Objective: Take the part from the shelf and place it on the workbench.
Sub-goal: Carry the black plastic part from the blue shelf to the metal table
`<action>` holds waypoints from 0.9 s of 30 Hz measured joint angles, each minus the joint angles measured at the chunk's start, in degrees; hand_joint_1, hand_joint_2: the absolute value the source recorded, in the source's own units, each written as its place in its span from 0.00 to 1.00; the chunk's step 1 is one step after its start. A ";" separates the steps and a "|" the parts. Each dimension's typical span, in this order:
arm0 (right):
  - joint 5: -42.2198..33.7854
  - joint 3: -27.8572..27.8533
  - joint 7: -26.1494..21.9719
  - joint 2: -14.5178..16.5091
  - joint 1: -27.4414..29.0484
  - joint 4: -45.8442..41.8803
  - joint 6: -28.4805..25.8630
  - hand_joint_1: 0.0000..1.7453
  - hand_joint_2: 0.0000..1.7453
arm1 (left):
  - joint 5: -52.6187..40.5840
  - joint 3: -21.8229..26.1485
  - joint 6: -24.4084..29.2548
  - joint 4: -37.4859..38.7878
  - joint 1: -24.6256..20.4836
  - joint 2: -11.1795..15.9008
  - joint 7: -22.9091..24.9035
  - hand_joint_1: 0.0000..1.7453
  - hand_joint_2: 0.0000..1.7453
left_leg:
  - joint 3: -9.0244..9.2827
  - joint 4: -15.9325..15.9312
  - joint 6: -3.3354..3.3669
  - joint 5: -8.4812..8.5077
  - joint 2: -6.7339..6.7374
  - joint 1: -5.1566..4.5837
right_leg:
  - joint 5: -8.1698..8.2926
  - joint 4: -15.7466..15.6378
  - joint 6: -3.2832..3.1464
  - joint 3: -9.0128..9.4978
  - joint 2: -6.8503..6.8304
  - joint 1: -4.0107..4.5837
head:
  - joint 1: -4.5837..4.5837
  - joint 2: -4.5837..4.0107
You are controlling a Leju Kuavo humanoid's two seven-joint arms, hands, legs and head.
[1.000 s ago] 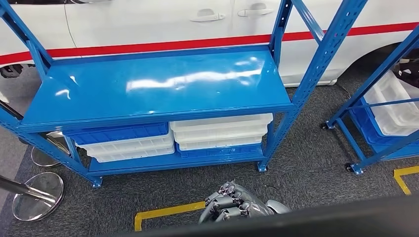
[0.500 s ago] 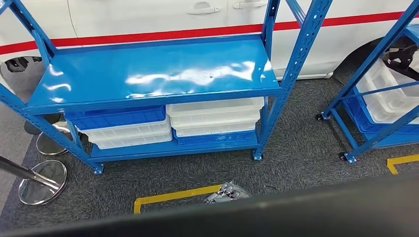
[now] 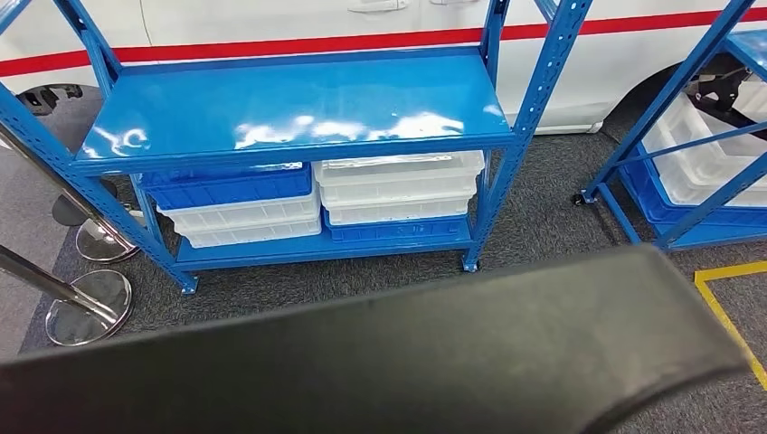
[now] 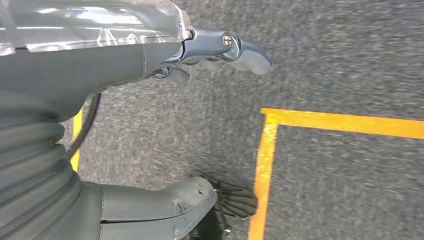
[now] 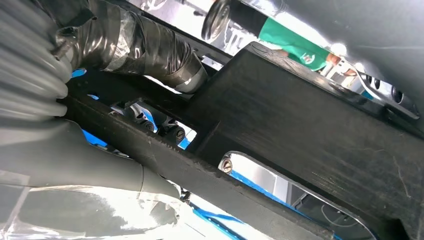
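Note:
A large black part (image 3: 380,362) with a matt, rounded top lies across the low end of the head view. In the right wrist view I look along its ribbed underside (image 5: 310,125), where my right hand (image 5: 75,155) grips one of its bars, the taped thumb (image 5: 145,47) over it and the fingers (image 5: 150,125) behind. My left hand (image 4: 125,65) hangs over the grey carpet, holding nothing, its fingers (image 4: 245,50) straight and well apart from the thumb (image 4: 165,205). The blue shelf (image 3: 298,104) stands ahead with a bare top board.
White bins (image 3: 398,185) and two blue bins (image 3: 235,190) sit on the shelf's lower level. A second blue rack (image 3: 696,172) stands at right, chrome post bases (image 3: 86,307) at left, a white car (image 3: 362,23) behind. Yellow floor tape (image 3: 724,307) marks the carpet.
The black part has come up to cover far more of the head view and now hides the hand seen below it before. The whole view of the shelf has shifted slightly.

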 joint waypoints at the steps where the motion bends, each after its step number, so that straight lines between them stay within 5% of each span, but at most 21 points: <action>1: -0.26 -0.01 0.12 0.00 0.18 0.02 0.06 1.00 1.00 | 0.04 0.00 0.06 0.00 0.07 -0.04 0.22 0.00 1.00 | -0.40 0.36 -0.32 0.33 -0.03 -0.06 | -0.82 -2.25 -0.36 1.35 0.04 0.14 | -0.01 0.00; 4: -0.71 -0.02 0.29 0.01 0.97 0.05 0.05 1.00 1.00 | 0.05 0.01 0.31 0.02 0.39 -0.13 0.82 0.00 1.00 | -1.17 0.63 -1.40 0.97 -0.19 0.08 | -0.13 -3.40 -1.78 0.76 -0.03 0.22 | -0.01 0.00; 6: -0.73 -0.03 0.40 0.04 1.46 0.05 -0.06 1.00 1.00 | -0.05 0.02 0.49 0.04 0.70 -0.19 1.09 0.00 1.00 | -2.38 3.15 -2.13 -2.50 -0.38 0.32 | 1.33 -3.63 -2.70 -0.64 -0.19 -0.02 | -0.01 0.00; 9: -0.73 -0.03 0.68 0.22 2.53 0.04 -0.41 1.00 1.00 | -0.28 0.02 0.66 0.04 0.87 -0.27 1.33 0.00 1.00 | -4.40 13.07 -3.00 -10.17 -0.43 0.66 | 3.35 -3.52 -3.00 -3.21 -0.27 0.04 | -0.02 0.00; 11: -0.77 -0.03 0.87 0.44 3.11 0.04 -0.62 1.00 1.00 | -0.35 0.01 0.71 0.05 0.91 -0.31 1.43 0.00 1.00 | -3.46 16.37 -3.19 -9.71 -0.43 0.75 | 4.63 -3.24 -2.85 -5.07 -0.32 0.06 | -0.03 -0.01; 13: -0.81 -0.04 0.92 0.62 3.35 0.03 -0.69 1.00 1.00 | -0.37 0.01 0.77 0.06 0.91 -0.31 1.47 0.00 1.00 | 1.26 11.89 -2.98 -6.58 -0.47 0.78 | 5.71 -2.79 -2.58 -6.79 -0.30 0.06 | -0.03 -0.01; 16: -0.84 -0.04 0.95 0.87 3.58 -0.01 -0.78 1.00 1.00 | -0.39 0.01 0.87 0.06 0.70 -0.28 1.47 0.00 1.00 | 9.44 0.14 -2.08 -7.36 -0.78 0.46 | 7.21 -2.61 -1.74 -7.85 -0.26 0.15 | -0.02 -0.01; 19: -0.86 -0.04 1.39 1.22 4.01 -0.08 -1.66 1.00 1.00 | -0.43 0.00 1.18 0.07 0.74 -0.29 1.53 0.00 1.00 | 9.74 -2.21 -1.09 -6.95 -0.78 0.27 | 8.54 -3.11 -0.65 -7.89 -0.24 0.10 | 0.00 -0.01; 21: -0.67 -0.03 1.81 1.41 4.48 -0.13 -2.64 1.00 1.00 | -0.46 0.01 1.29 0.07 0.77 -0.26 1.56 0.00 1.00 | 8.65 -2.60 -0.18 -5.59 -0.47 0.44 | 5.70 -1.15 -0.14 -8.86 -0.01 0.07 | 0.01 -0.01; 24: -0.16 -0.02 2.07 1.50 4.66 -0.06 -3.88 1.00 1.00 | -0.54 0.02 1.26 0.07 0.85 -0.26 1.56 0.00 1.00 | 6.23 -2.49 0.70 -3.53 -0.21 0.18 | -2.93 8.95 0.13 -11.38 0.13 0.01 | 0.01 0.00; 25: -0.09 -0.02 2.09 1.54 4.66 0.02 -4.09 1.00 1.00 | -0.55 0.02 1.26 0.07 0.88 -0.27 1.58 0.00 1.00 | 5.32 -2.34 0.72 -2.92 -0.17 0.05 | -3.82 11.85 0.18 -11.65 0.13 0.01 | 0.01 0.00; 27: -0.23 -0.02 2.08 1.67 4.69 0.22 -4.22 1.00 1.00 | -0.69 0.02 1.27 0.07 0.92 -0.28 1.82 0.00 1.00 | 3.44 -1.85 0.61 -1.88 -0.16 -0.10 | -1.83 12.24 0.05 -9.56 0.13 0.02 | 0.00 0.01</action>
